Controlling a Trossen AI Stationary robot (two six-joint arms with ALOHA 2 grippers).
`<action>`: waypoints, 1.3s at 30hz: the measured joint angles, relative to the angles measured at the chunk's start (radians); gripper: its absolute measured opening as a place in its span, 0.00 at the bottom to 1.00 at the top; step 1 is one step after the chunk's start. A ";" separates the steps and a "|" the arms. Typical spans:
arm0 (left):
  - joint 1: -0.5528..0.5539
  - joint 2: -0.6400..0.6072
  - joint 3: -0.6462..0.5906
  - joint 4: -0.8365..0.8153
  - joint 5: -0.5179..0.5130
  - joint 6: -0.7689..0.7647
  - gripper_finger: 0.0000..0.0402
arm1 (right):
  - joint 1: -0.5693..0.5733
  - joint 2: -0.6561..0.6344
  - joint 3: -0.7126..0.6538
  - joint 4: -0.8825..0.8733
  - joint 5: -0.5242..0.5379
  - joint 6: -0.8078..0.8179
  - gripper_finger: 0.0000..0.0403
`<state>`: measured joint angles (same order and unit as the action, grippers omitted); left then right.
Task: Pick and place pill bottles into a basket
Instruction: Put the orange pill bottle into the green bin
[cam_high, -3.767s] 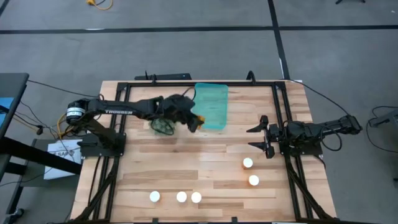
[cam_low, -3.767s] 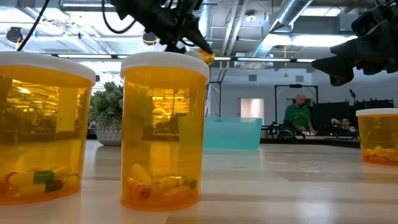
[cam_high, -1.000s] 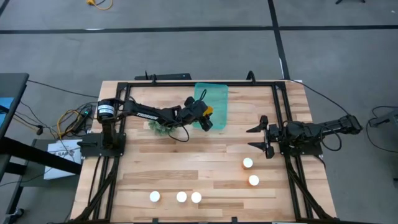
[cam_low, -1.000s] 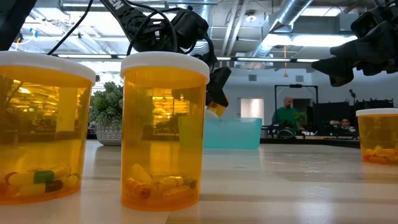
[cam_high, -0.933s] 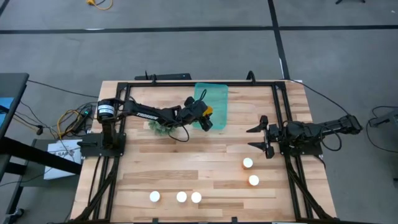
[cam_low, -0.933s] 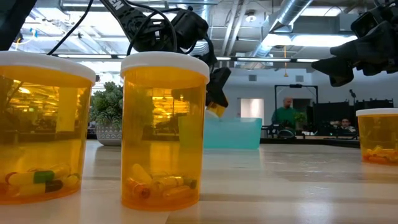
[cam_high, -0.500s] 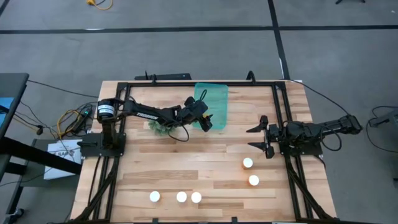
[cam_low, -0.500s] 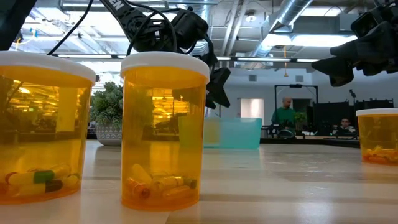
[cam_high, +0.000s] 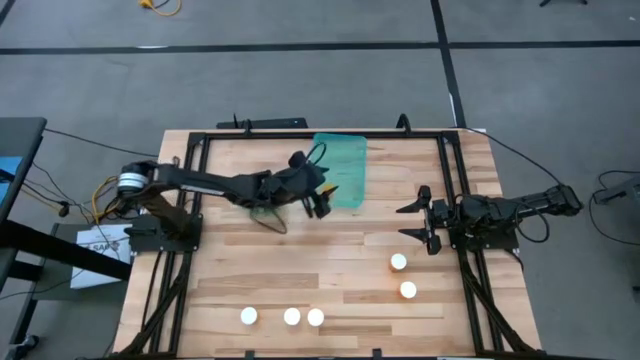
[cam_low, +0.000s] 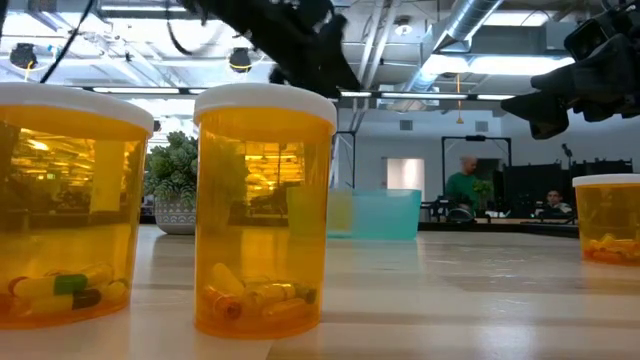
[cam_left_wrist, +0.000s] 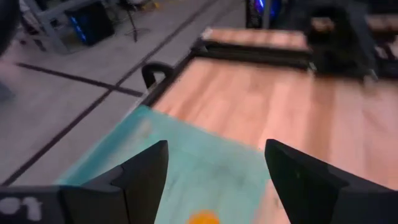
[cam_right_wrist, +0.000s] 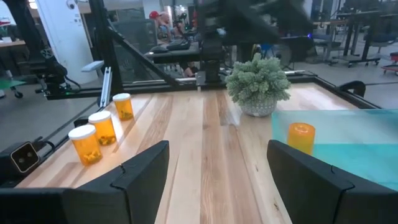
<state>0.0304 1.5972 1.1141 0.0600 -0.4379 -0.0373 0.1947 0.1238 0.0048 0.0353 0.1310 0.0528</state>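
Observation:
The teal basket (cam_high: 342, 168) stands at the table's far middle. One orange pill bottle (cam_right_wrist: 301, 137) stands inside it and also shows in the left wrist view (cam_left_wrist: 202, 218) and the low view (cam_low: 340, 213). My left gripper (cam_high: 319, 203) is open and empty, raised beside the basket's near left corner; its fingers frame the basket in the left wrist view (cam_left_wrist: 216, 149). My right gripper (cam_high: 410, 221) is open and empty above the table's right side. Three bottles (cam_high: 291, 316) stand near the front edge and two bottles (cam_high: 403, 276) stand near my right gripper.
A green bushy plant (cam_right_wrist: 258, 84) in a pot stands left of the basket, partly under my left arm (cam_high: 262, 207). A black frame (cam_high: 455, 190) runs along the table's sides. Bare wood lies in the table's middle. People sit in the room beyond the table (cam_low: 462, 185).
My left gripper has opened over the basket and let go of the orange bottle, which has fallen into the basket and now stands there. The gripper has then gone up and a little back to beside the basket's left edge.

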 joint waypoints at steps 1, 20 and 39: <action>-0.021 -0.021 0.000 -0.040 -0.014 0.003 0.65 | 0.000 0.000 0.000 0.000 0.000 0.000 0.66; -0.604 -0.294 -0.002 -0.745 -0.268 -0.399 0.65 | 0.000 0.000 0.000 0.000 0.000 0.000 0.66; -1.030 -0.274 -0.005 -1.064 -0.037 -0.938 0.64 | 0.000 0.000 0.000 0.000 0.000 0.000 0.66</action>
<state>-0.9997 1.3227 1.1090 -1.0038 -0.4745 -0.9757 0.1947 0.1240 0.0049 0.0353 0.1308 0.0528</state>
